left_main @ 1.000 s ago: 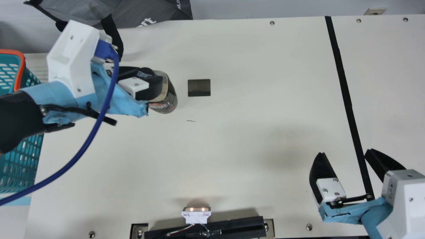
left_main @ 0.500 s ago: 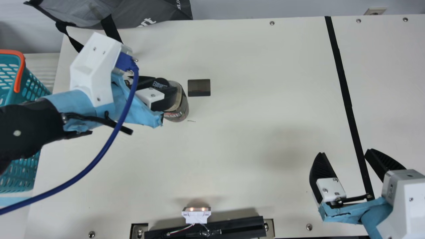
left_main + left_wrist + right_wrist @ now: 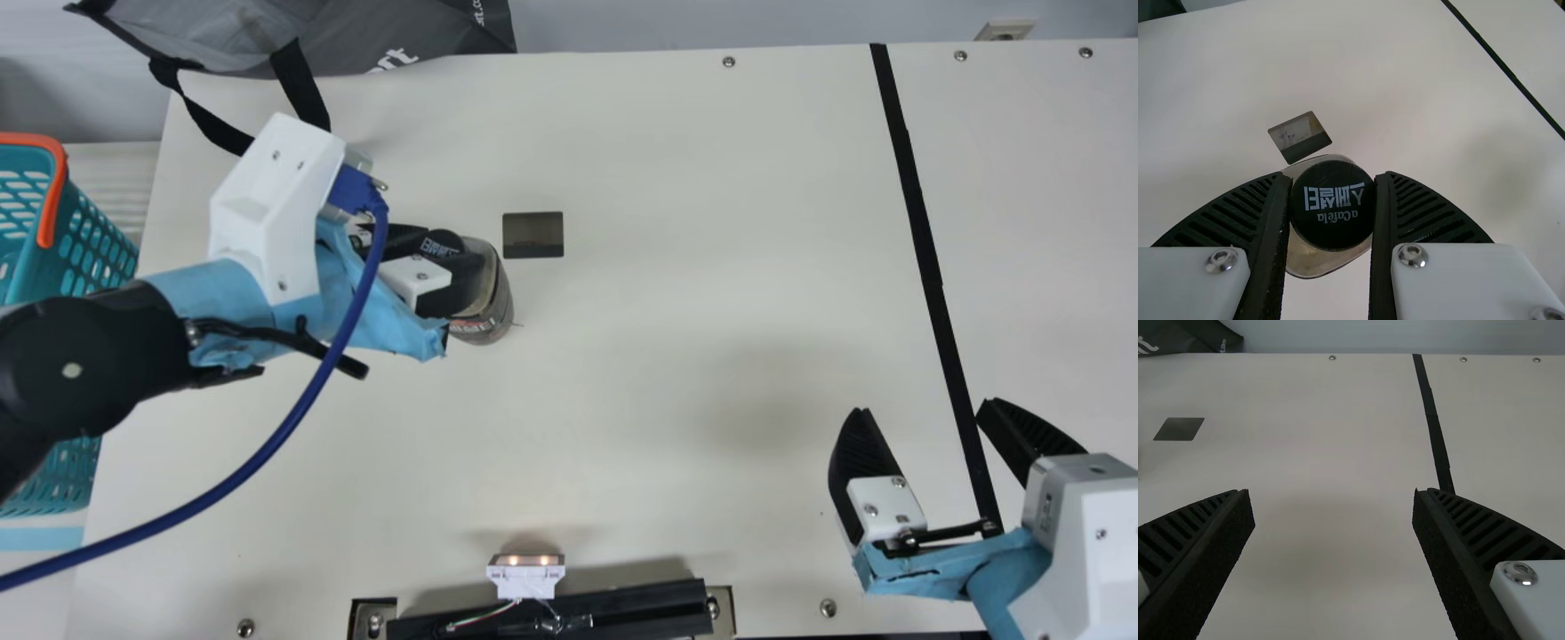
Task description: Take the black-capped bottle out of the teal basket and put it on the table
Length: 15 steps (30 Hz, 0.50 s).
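My left pincer (image 3: 455,253) is clenched on the bottle (image 3: 484,322), one ribbed finger pressed to each side of its round black cap (image 3: 1331,205). I have the bottle out of the basket (image 3: 84,244) and over the table (image 3: 667,267), between the basket and the middle of the tabletop; whether its base touches down, I cannot tell. Near the bottle is a dark rectangle (image 3: 533,235), a little farther toward the table's far edge. The basket sits at my far left, its orange handle (image 3: 53,191) up at the rim, with part of my arm across it. My blue cable (image 3: 307,400) sweeps down from the wrist in a long curve.

My right pincer (image 3: 924,409) is released, its two fingers spread wide over the near right part of the table, close to the black strip (image 3: 925,258) there. A grey bag (image 3: 373,36) lies at the far left edge, its black straps reaching onto the table.
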Each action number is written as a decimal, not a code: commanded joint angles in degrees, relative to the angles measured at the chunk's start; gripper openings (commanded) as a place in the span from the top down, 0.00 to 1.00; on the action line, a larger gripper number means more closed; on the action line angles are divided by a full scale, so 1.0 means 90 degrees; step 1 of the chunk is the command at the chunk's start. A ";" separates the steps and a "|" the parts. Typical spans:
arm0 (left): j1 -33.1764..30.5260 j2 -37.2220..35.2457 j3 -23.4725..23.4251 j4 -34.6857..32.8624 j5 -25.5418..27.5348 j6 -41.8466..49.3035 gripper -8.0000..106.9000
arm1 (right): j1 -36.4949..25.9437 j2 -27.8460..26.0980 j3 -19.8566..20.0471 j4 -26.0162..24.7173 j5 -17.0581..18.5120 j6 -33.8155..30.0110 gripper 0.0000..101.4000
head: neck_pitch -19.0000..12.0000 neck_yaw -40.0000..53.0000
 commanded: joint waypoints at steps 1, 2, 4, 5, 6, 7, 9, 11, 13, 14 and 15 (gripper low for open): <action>-0.0030 0.0002 0.0028 0.0013 -0.0026 0.0005 0.93 | 0.0000 0.0000 0.0000 0.0000 0.0000 0.0000 0.10 | -0.0024 0.0053; -0.0045 0.0001 0.0041 0.0019 -0.0040 0.0003 0.93 | 0.0000 0.0000 0.0000 0.0000 0.0000 0.0000 0.10 | -0.0024 0.0053; -0.0074 -0.0001 0.0061 0.0039 -0.0066 -0.0009 0.93 | 0.0000 0.0000 0.0000 0.0000 0.0000 0.0000 0.10 | -0.0024 0.0053; -0.0085 -0.0003 0.0066 0.0053 -0.0074 -0.0018 0.93 | 0.0000 0.0000 0.0000 0.0000 0.0000 0.0000 0.10 | -0.0024 0.0053; -0.0099 -0.0005 0.0075 0.0064 -0.0087 -0.0024 0.93 | 0.0000 0.0000 0.0000 0.0006 0.0000 0.0000 0.10 | -0.0024 0.0053; -0.0110 -0.0008 0.0078 0.0081 -0.0094 -0.0036 0.93 | 0.0000 0.0000 0.0000 0.0006 -0.0006 0.0000 0.10 | -0.0024 0.0053; -0.0136 -0.0013 0.0086 0.0115 -0.0113 -0.0063 0.93 | 0.0000 0.0000 0.0000 0.0006 -0.0006 0.0000 0.10 | -0.0024 0.0053; -0.0155 -0.0019 0.0096 0.0149 -0.0132 -0.0088 0.93 | 0.0000 0.0000 0.0000 0.0006 -0.0006 0.0000 0.10 | -0.0024 0.0053; -0.0170 -0.0023 0.0104 0.0187 -0.0151 -0.0119 0.82 | 0.0000 0.0000 0.0000 0.0006 -0.0006 0.0000 0.10 | -0.0024 0.0053; -0.0173 -0.0030 0.0111 0.0203 -0.0156 -0.0130 0.78 | 0.0000 0.0000 0.0000 0.0006 -0.0006 0.0000 0.10 | -0.0024 0.0053; -0.0177 -0.0034 0.0116 0.0226 -0.0164 -0.0147 0.75 | 0.0000 0.0000 0.0000 0.0006 -0.0006 0.0000 0.10 | -0.0024 0.0053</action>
